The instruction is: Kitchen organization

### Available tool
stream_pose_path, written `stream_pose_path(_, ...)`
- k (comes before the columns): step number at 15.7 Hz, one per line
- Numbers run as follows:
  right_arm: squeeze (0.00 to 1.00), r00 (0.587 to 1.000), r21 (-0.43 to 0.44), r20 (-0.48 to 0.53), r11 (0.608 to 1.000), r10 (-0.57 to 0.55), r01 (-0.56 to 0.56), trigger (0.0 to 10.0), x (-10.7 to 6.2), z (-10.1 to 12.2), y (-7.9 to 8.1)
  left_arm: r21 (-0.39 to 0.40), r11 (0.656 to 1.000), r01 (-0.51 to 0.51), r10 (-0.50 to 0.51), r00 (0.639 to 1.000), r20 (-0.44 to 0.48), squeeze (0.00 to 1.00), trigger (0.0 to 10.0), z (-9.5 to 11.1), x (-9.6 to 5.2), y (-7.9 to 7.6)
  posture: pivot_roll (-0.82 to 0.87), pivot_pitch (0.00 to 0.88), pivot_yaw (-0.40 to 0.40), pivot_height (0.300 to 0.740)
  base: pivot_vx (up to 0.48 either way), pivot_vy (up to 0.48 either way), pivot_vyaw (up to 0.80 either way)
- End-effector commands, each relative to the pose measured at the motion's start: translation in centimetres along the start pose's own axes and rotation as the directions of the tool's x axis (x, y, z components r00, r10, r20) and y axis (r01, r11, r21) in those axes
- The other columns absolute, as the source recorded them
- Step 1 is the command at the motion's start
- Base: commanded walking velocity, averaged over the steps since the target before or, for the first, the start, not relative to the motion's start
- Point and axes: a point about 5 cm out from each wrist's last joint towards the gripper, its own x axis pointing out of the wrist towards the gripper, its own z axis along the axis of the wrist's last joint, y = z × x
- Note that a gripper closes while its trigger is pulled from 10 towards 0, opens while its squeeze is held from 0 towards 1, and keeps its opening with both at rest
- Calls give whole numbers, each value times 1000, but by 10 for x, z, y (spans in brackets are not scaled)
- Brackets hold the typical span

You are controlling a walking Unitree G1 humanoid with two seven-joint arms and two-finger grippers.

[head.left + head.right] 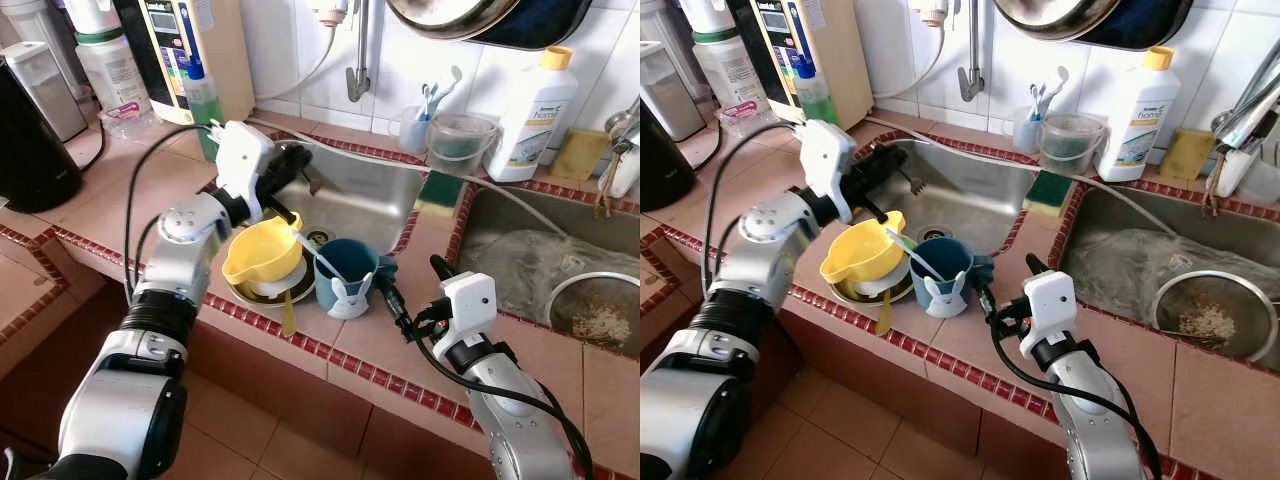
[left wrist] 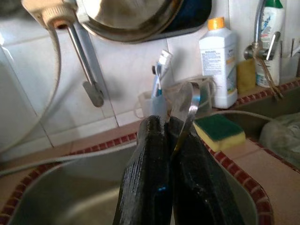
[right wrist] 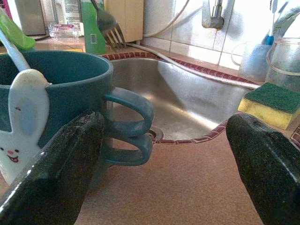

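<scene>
Fork (image 1: 300, 172): the left gripper (image 2: 168, 140) pinches its handle between closed fingers and holds it over the steel sink (image 1: 370, 205), at about ten o'clock from the blue mug (image 1: 345, 275). The right gripper (image 3: 164, 154) waits wide apart and empty on the counter (image 1: 380, 340), its near finger touching the mug's side by the handle. Judging by the layout, the fork should go tines-up into the mug; bring it over the rim slowly, clear of the yellow bowl (image 1: 262, 252).

"Where am I driving it?"
"A home kitchen: I see a steel sink (image 1: 365, 200), tiled counter (image 1: 130, 190), sponge (image 1: 440, 188), detergent bottle (image 1: 530, 115) and hanging pan (image 1: 450, 15)."
</scene>
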Motion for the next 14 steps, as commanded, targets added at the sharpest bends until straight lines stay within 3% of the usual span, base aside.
stream_pose_path(1, 0, 1000, -8, 16, 1000, -6, 6, 10000, 0, 6, 0, -9, 1000, 8, -8, 1000, -3, 1000, 10000, 2, 1, 2, -147, 52, 85, 740, 0, 0, 0)
stream_pose_path(9, 0, 1000, -2, 14, 1000, 4, -4, 10000, 0, 5, 2, -13, 1000, 14, -14, 1000, 5, 1000, 10000, 4, 3, 2, -147, 42, 89, 740, 0, 0, 0)
stream_pose_path(14, 0, 990, -26, 2, 990, 138, -138, 10000, -7, 9, 11, -17, 1000, 16, -16, 1000, 11, 1000, 10000, 6, 6, 2, -161, 37, 95, 740, 0, 0, 0)
